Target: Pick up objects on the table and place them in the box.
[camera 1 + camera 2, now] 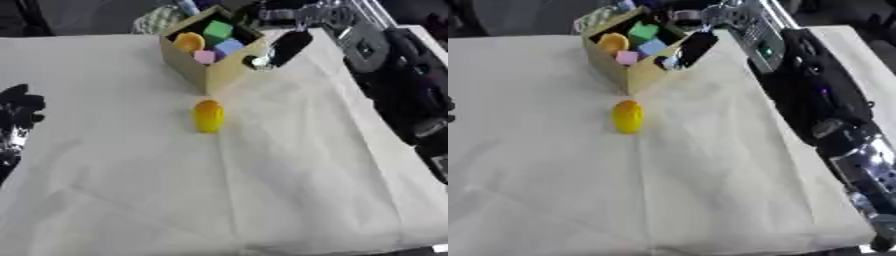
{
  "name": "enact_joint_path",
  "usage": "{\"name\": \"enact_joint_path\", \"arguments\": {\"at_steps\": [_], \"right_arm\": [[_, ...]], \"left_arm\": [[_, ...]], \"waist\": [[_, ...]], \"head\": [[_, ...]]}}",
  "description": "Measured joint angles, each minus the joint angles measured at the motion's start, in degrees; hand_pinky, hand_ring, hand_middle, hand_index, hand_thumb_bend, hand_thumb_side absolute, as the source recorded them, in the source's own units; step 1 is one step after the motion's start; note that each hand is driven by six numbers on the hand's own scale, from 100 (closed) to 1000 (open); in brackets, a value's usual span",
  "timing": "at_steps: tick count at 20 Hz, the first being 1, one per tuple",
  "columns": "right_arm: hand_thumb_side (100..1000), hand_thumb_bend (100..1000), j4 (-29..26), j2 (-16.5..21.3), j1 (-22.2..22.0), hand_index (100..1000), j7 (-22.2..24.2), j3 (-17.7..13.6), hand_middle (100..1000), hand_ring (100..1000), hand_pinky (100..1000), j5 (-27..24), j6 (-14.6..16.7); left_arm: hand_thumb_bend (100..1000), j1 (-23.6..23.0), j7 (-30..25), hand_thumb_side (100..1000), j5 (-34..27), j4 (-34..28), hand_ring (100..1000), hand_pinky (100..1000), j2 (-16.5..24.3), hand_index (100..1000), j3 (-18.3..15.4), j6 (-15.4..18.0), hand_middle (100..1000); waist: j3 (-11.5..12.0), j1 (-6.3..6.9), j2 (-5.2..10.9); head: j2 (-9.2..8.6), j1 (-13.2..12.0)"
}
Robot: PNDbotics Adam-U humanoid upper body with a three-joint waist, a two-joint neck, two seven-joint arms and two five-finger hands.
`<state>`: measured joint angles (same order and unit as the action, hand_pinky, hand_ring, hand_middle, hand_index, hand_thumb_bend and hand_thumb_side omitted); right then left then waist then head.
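Right now the right hand [696, 48] is at the box [220, 70], far centre of the table [289, 190], above its right rim; can't tell if its fingers are spread or curled. Box holds a green block [218, 29], blue block [229, 46], pink block [206, 56] and an orange piece [188, 42]. Yellow egg-shaped object [208, 115] lies on the white cloth just near of the box. Left hand [19, 112] rests at the left edge, fingers spread, holding nothing.

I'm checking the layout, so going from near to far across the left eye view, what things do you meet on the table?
Yellow egg-shaped object → cardboard box holding coloured blocks → right hand at the box's right side. The left hand sits at the left edge, roughly level with the yellow object.
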<state>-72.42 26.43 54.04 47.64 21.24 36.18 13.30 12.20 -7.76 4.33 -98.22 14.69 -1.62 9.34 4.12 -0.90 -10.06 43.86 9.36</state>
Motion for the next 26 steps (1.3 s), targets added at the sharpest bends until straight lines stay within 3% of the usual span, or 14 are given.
{"name": "enact_joint_path", "arguments": {"at_steps": [8, 19, 23, 26], "right_arm": [[536, 224, 5.7, -5.5, -0.6, 1000, 1.0, 2.9, 977, 932, 867, 3.9, 3.0], [524, 229, 15.2, -10.8, -0.6, 1000, -3.7, 1.0, 949, 911, 853, 11.5, 6.3], [430, 229, 16.6, -11.8, -0.5, 988, -5.8, 0.6, 835, 864, 825, 14.1, 6.8], [334, 211, 17.6, -12.4, -0.5, 873, -9.2, -0.2, 693, 786, 757, 16.8, 6.5]], "left_arm": [[242, 0.0, 0.0, 671, 0.0, 0.0, 795, 781, 0.0, 897, 0.0, 0.0, 721], [236, 0.0, -0.1, 674, 0.0, 0.0, 795, 782, 0.0, 898, 0.0, 0.0, 722], [234, 0.0, -0.1, 674, 0.0, 0.0, 795, 782, 0.0, 898, 0.0, 0.1, 723], [233, 0.0, -0.1, 675, 0.0, 0.0, 795, 783, 0.0, 898, 0.0, 0.1, 723]], "waist": [[0.1, 0.0, 0.0], [0.1, 0.08, 0.0], [0.2, 0.08, 0.0], [0.2, 0.08, 0.0]], "head": [[0.0, 0.3], [0.0, 0.6], [0.0, 0.8], [0.0, 0.8]]}}
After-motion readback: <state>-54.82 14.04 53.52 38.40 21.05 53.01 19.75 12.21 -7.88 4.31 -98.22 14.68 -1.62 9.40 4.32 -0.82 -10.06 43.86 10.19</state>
